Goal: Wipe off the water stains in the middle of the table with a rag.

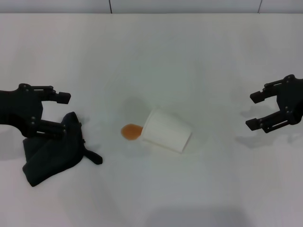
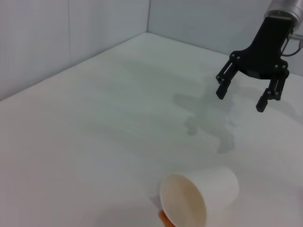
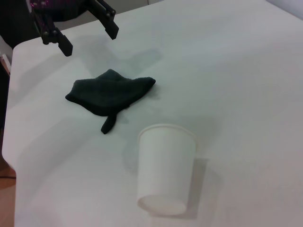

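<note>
The water stains (image 1: 130, 132) are a small orange-brown blotch on the white table (image 1: 151, 56), touching the mouth of a tipped paper cup (image 1: 165, 130). The black rag (image 1: 52, 152) lies crumpled at the left, its tab pointing to the near right. My left gripper (image 1: 65, 113) is open and empty, over the rag's far edge. My right gripper (image 1: 251, 111) is open and empty, far to the right above the table. In the right wrist view the rag (image 3: 109, 94) lies beyond the cup (image 3: 165, 170) and the left gripper (image 3: 90, 41) is above it; the stain is hidden there.
The paper cup lies on its side between the stain and my right gripper, mouth toward the stain. In the left wrist view the cup (image 2: 199, 198) is close, with my right gripper (image 2: 244, 97) beyond it. Grey walls edge the table's far side.
</note>
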Action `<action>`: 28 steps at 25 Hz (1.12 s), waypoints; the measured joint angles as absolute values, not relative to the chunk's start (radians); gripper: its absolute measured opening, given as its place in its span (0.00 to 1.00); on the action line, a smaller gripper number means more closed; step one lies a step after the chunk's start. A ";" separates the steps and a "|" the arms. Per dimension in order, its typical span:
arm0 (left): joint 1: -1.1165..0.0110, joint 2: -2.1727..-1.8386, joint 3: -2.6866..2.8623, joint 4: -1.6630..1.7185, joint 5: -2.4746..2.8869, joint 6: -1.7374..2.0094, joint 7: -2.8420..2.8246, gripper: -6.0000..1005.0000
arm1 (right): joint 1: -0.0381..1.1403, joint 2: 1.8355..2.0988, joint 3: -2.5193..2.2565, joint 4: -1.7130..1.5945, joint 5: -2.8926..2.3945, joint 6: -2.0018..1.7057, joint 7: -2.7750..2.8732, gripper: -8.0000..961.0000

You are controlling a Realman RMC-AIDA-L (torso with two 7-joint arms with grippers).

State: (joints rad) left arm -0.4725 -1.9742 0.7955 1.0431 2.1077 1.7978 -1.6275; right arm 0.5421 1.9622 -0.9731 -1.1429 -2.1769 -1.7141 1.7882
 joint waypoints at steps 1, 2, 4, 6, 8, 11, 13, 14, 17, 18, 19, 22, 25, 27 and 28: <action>-0.473 -1.974 0.796 1.043 2.108 1.799 -1.628 0.89 | 0.543 1.963 -0.974 -1.143 -2.177 -1.715 1.788 0.83; -0.473 -1.974 0.796 1.043 2.108 1.799 -1.627 0.89 | 0.543 1.963 -0.975 -1.143 -2.177 -1.716 1.788 0.83; -0.473 -1.973 0.796 1.043 2.108 1.800 -1.628 0.89 | 0.543 1.963 -0.978 -1.143 -2.177 -1.718 1.789 0.83; -0.473 -1.971 0.796 1.043 2.108 1.801 -1.627 0.89 | 0.543 1.963 -0.980 -1.144 -2.177 -1.719 1.789 0.83; -0.473 -1.970 0.796 1.043 2.108 1.801 -1.628 0.89 | 0.543 1.963 -0.981 -1.144 -2.178 -1.720 1.789 0.83; -0.472 -1.970 0.797 1.043 2.108 1.801 -1.628 0.89 | 0.542 1.964 -0.982 -1.145 -2.178 -1.719 1.789 0.83; -0.472 -1.970 0.797 1.043 2.108 1.801 -1.628 0.89 | 0.541 1.964 -0.982 -1.145 -2.178 -1.718 1.788 0.83; -0.472 -1.970 0.798 1.043 2.108 1.801 -1.628 0.89 | 0.541 1.964 -0.982 -1.145 -2.178 -1.718 1.788 0.83; -0.472 -1.970 0.798 1.043 2.108 1.801 -1.627 0.89 | 0.542 1.964 -0.983 -1.144 -2.194 -1.717 1.788 0.83; -0.472 -1.970 0.798 1.043 2.108 1.800 -1.627 0.89 | 0.542 1.966 -0.983 -1.144 -2.199 -1.716 1.789 0.83; -0.472 -1.970 0.798 1.043 2.108 1.800 -1.628 0.89 | 0.543 1.966 -0.983 -1.143 -2.204 -1.716 1.789 0.83; -0.472 -1.969 0.798 1.043 2.108 1.801 -1.627 0.89 | 0.545 1.968 -0.983 -1.143 -2.208 -1.717 1.791 0.83; -0.475 -1.969 0.800 1.043 2.115 1.804 -1.627 0.89 | 0.551 1.968 -0.989 -1.150 -2.208 -1.722 1.813 0.83; -0.478 -1.968 0.801 1.043 2.128 1.805 -1.628 0.89 | 0.565 1.966 -1.002 -1.155 -2.208 -1.729 1.839 0.83; -0.479 -1.967 0.801 1.043 2.135 1.805 -1.629 0.89 | 0.573 1.964 -1.011 -1.158 -2.209 -1.734 1.855 0.83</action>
